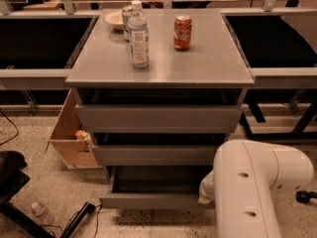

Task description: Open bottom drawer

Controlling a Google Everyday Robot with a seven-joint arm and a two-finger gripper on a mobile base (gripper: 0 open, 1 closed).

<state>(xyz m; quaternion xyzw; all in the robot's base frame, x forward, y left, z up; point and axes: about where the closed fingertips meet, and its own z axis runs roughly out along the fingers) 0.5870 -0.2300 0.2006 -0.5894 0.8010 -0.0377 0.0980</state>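
The bottom drawer (pixel 148 201) is seen pulled out at the foot of the grey table (pixel 203 66), with its grey interior exposed beneath the two wider drawer fronts. The gripper (pixel 204 195) is located at the right end of the drawer's front, largely hidden by the white arm (pixel 252 192); whether it is open or closed cannot be told. A water bottle (pixel 139 36), a red can (pixel 182 32) and a bowl (pixel 115 20) are carried on the table top. A cardboard box (pixel 74 138) is found just beside the table's left side.
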